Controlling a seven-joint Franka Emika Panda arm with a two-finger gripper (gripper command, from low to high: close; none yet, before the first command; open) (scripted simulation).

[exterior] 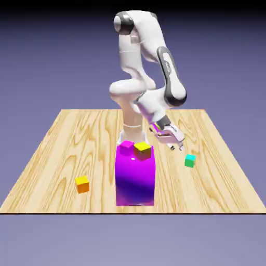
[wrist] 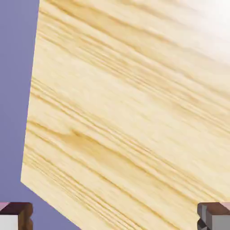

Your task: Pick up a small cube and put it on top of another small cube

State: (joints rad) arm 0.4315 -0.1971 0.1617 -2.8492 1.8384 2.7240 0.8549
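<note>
Right now your tool [exterior: 174,141] hangs empty with its fingers spread wide, tilted over the surface [exterior: 62,150], and the teal cube [exterior: 190,160] sits just below and beside it toward the exterior view's right, apart from it. Watch out: the hand view shows only bare wood, so a descent from this slant could miss the cube or nudge it away, and the purple block [exterior: 135,179] close on the other side could be clipped. The arm is folded, wrist rolled.
</note>
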